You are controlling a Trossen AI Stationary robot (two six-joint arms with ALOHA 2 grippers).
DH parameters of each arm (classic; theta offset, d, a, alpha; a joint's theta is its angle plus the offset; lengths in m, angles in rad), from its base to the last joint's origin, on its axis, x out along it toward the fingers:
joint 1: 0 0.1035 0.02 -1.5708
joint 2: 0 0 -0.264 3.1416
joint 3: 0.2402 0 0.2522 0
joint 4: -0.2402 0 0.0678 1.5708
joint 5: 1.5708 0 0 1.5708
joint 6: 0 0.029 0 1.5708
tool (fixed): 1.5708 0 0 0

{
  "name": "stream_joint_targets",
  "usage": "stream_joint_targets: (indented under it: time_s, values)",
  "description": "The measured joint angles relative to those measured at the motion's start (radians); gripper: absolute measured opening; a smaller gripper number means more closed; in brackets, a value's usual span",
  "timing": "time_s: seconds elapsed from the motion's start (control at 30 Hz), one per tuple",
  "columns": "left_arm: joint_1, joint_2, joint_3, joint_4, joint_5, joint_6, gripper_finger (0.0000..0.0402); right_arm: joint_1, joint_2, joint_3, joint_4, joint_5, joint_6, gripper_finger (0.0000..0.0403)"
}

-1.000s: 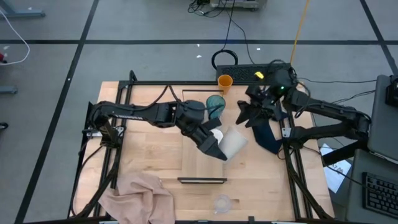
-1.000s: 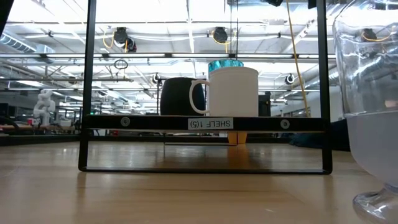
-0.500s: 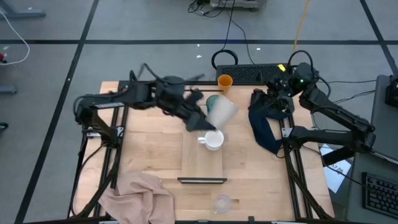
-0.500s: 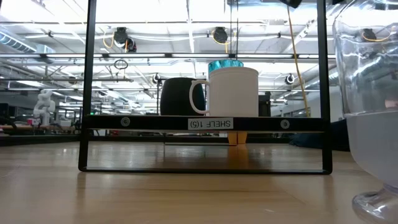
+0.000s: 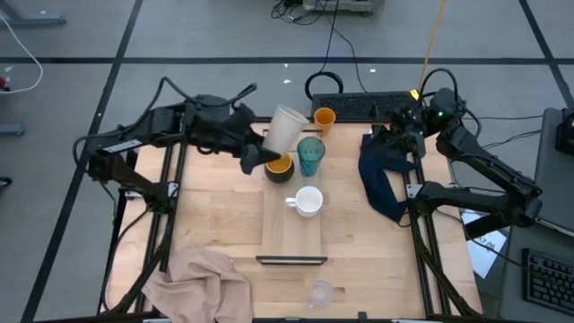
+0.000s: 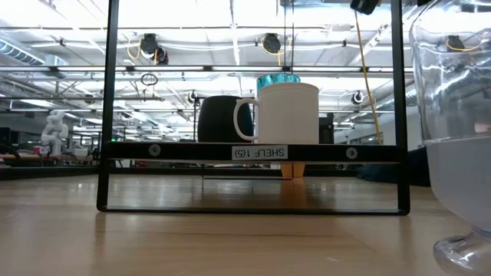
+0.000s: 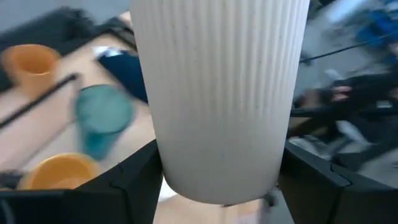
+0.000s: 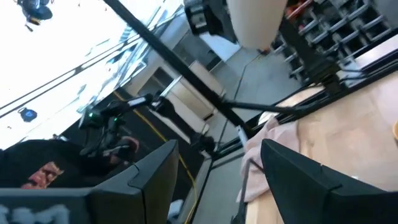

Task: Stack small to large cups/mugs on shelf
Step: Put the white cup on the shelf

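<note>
High view shows the left gripper point(image 5: 265, 152) clamped on the beige cup point(image 5: 286, 128) above the shelf's point(image 5: 291, 235) far end, while the right gripper point(image 5: 392, 144) waits open.

The high view looks down at a slant on the whole surface point(image 5: 215, 224). The low view faces level across it, close in front of the shelf point(image 6: 253, 152). Both show the white mug point(image 5: 308, 202).

Left gripper point(image 5: 266, 152) lifts beige cup point(image 5: 286, 128) above the shelf's point(image 5: 291, 235) far end.
On shelf: dark mug point(image 5: 279, 168), teal tumbler point(image 5: 310, 154), white mug point(image 5: 308, 202).
</note>
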Motion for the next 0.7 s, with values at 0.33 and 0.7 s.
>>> stream_joint_targets:
  time_s: [0.33, 0.7]
  values:
    - [-0.032, -0.016, 0.0, -0.185, -0.18, 0.051, 0.0278, -0.019, 0.0, 0.0, -0.003, 0.03, 0.001, 0.0219]
    - [-0.098, -0.017, 0.0, -0.237, -0.271, 0.069, 0.0265, -0.019, 0.001, 0.0, -0.038, 0.108, -0.025, 0.0219]
